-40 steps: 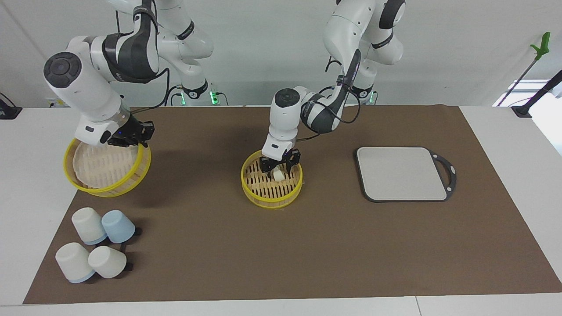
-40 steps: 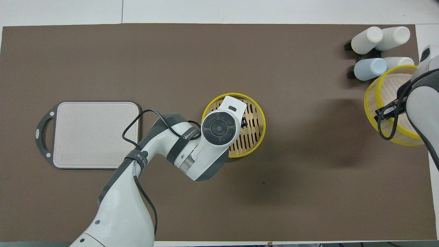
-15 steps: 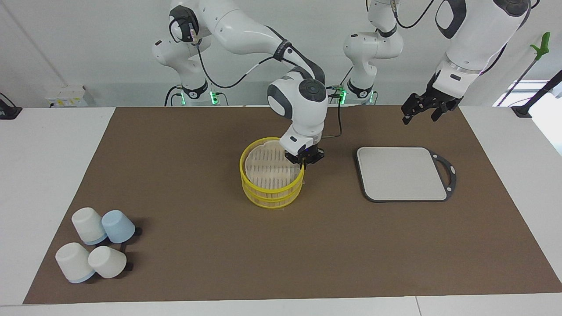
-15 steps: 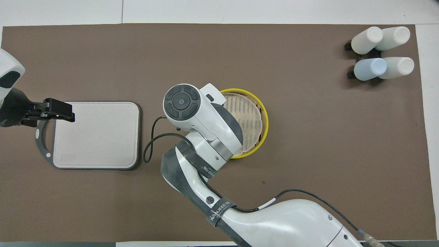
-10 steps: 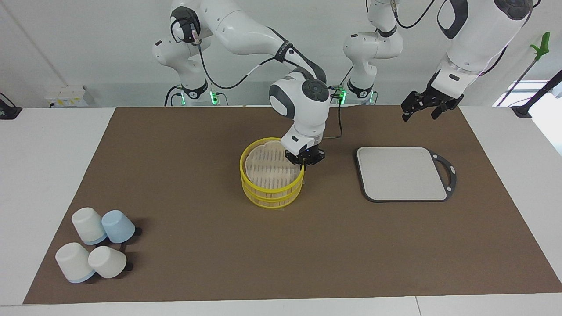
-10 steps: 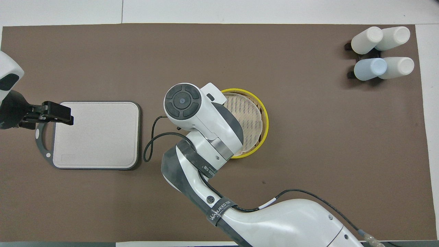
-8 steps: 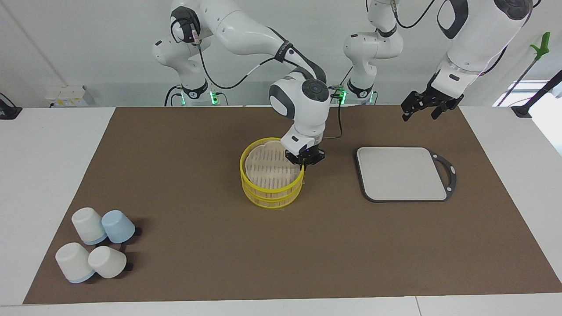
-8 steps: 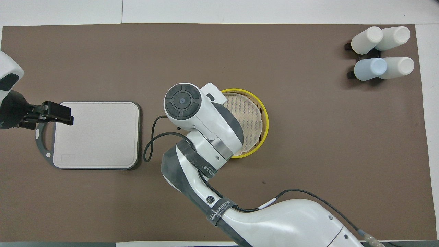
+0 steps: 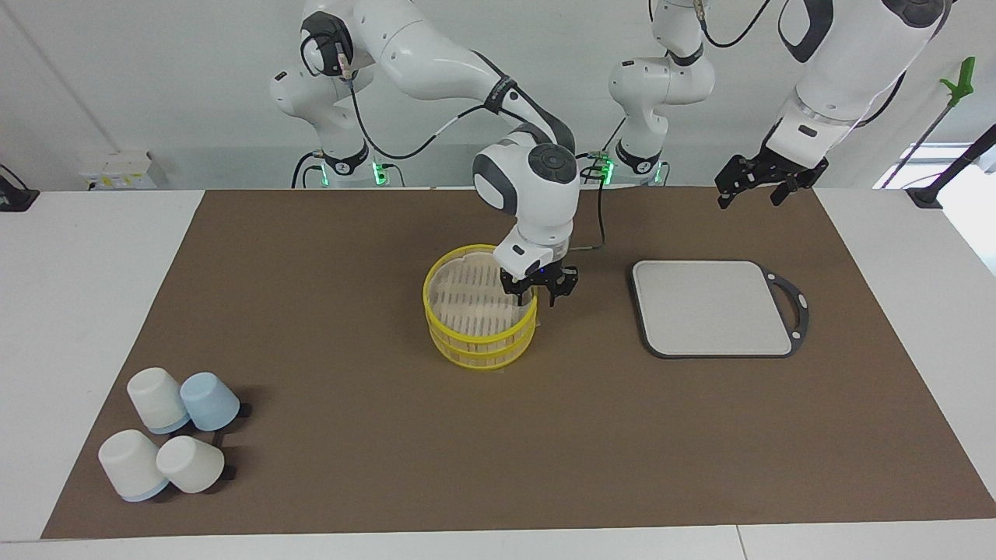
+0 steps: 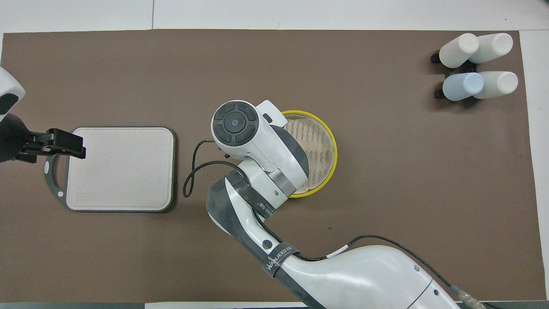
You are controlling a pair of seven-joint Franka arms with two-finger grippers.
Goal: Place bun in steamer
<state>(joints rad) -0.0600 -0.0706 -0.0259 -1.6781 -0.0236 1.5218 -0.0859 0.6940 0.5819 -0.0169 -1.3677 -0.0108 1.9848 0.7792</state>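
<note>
Steamer [image 9: 480,319], top piece [image 9: 475,296] seated, bun hidden inside. Right gripper [image 9: 540,292] at the rim toward the board [image 9: 712,307], fingers parted, holding nothing. Left gripper [image 9: 753,180] waits open above the board's edge.

A robotics lab: two white robot arms [image 9: 436,54] are mounted at a white surface [image 9: 78,257] spread with a brown mat [image 9: 373,435], against a bare white wall [image 9: 156,78], cables trailing.

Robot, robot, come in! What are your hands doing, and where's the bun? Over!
Right gripper open at steamer rim, top piece on. Left gripper open, waiting over mat. Bun not visible. Nothing in the way.
</note>
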